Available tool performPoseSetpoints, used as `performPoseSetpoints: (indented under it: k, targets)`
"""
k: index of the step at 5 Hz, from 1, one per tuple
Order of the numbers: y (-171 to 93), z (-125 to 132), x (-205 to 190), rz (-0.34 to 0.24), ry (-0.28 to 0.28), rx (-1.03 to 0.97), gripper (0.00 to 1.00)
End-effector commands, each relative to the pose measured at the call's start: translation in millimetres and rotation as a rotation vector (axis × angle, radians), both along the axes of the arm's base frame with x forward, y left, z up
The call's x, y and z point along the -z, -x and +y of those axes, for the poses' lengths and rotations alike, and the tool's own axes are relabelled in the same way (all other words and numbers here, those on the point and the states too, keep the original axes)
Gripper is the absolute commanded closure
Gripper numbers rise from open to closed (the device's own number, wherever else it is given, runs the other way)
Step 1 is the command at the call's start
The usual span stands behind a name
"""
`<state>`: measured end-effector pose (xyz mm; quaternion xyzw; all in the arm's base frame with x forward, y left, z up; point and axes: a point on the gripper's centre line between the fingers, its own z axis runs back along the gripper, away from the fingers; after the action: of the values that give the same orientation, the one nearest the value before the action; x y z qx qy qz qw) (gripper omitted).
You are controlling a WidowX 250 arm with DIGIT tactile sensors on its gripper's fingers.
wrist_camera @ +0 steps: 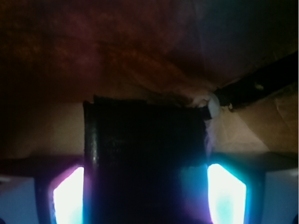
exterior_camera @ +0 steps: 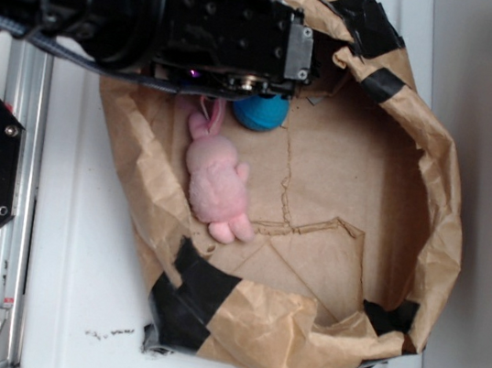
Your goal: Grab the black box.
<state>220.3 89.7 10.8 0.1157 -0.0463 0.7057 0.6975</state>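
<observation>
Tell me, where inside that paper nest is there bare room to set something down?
The brown paper floor lies bare to the right of the pink bunny, out to the crumpled paper wall. The top left is crowded: the bunny, the blue ball and the arm overhead.

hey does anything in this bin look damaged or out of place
The brown paper wall is crumpled and patched with black tape, and the paper floor is torn. The pink plush bunny lies flat on it. Nothing looks spilled.

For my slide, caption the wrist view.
Black box sits between the gripper's glowing fingers, against the brown paper wall.
</observation>
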Motion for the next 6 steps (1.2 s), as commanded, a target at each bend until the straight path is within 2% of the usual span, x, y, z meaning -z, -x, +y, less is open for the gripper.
performPoseSetpoints:
  k: [1, 2, 3, 4, 5, 6]
  targets:
    - [21.9, 0.1, -24.7, -0.047, 0.025, 0.105, 1.0]
    - [-0.3, -10.0, -67.7, -0.118, 0.005, 0.355, 1.0]
    - [-30.6, -40.7, -117.6, -0.193, -0.045, 0.606, 1.0]
    - [-32.6, -54.3, -166.1, -0.244, -0.014, 0.853, 1.0]
    - [-22.5, -57.1, -180.6, -0.261, 0.05, 1.097, 1.0]
    - [-11.8, -45.4, -185.8, -0.212, 0.084, 1.347, 1.0]
